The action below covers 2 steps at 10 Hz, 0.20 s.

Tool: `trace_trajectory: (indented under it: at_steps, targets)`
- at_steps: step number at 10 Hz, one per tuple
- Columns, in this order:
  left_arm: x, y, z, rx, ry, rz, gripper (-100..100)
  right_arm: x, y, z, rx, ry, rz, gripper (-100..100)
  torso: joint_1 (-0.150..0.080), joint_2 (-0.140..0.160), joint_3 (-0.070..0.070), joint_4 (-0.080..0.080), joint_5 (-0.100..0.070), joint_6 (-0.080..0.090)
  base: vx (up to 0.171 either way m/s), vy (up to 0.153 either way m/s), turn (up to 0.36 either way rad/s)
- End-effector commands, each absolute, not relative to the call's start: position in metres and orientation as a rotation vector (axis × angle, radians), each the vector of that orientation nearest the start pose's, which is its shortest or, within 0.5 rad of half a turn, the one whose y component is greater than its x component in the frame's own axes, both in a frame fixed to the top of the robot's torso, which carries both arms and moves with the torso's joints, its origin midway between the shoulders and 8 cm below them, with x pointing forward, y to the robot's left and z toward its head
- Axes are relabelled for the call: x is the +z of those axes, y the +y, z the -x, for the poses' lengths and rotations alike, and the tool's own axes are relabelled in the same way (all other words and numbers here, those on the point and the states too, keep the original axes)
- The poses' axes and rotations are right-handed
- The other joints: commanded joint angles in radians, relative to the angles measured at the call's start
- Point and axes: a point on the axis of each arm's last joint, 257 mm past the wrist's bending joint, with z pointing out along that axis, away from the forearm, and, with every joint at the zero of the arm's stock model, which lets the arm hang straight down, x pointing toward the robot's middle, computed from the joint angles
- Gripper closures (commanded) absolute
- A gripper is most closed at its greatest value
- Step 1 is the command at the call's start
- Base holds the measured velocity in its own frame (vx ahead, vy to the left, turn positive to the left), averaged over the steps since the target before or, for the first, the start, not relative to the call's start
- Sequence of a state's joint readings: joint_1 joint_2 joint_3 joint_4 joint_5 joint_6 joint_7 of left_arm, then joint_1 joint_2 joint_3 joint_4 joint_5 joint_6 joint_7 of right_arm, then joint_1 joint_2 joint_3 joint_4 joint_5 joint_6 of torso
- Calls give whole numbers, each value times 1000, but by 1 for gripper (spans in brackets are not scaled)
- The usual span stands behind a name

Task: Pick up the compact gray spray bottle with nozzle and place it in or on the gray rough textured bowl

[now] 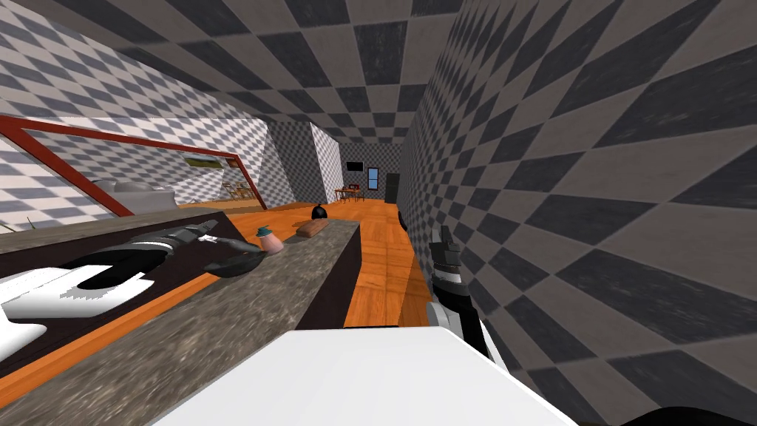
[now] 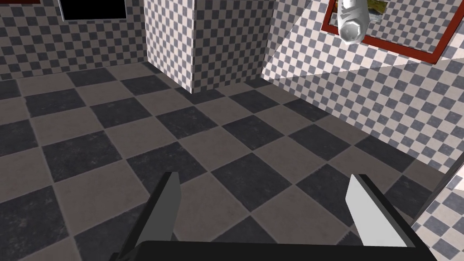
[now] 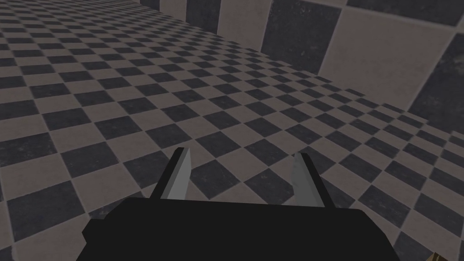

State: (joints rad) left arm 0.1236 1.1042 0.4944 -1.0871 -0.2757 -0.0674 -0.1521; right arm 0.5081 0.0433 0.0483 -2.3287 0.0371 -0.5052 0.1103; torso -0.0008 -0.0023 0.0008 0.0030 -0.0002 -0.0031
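on the speckled counter (image 1: 185, 333), one pinkish spray bottle (image 1: 270, 241) with a teal cap stands upright just beside one dark bowl (image 1: 236, 265). left gripper (image 2: 266, 180) hangs near the bowl, fingers spread wide, holding nothing. right gripper (image 3: 241, 155) by the chequered wall, fingers parted, empty. one brown block (image 1: 312, 229) lies farther along.

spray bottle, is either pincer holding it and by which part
Nothing is held. The left pincer and right pincer are both open and empty; the spray bottle sits on the counter.
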Motion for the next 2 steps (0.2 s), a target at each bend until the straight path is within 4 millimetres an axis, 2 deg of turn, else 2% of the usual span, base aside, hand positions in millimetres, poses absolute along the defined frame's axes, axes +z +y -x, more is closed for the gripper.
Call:
trace_trajectory:
  at_steps: [1, 2]
  targets:
    - [-5, 808, -391, 395, 1378, 558, 0, 45, -263, -334, 1229, 590, -594, 0, 0, 0, 0, 0, 0, 0, 0, 0, 0]
    - [-5, 808, -391, 395, 1378, 558, 0, 45, -263, -334, 1229, 590, -594, 0, 0, 0, 0, 0, 0, 0, 0, 0, 0]
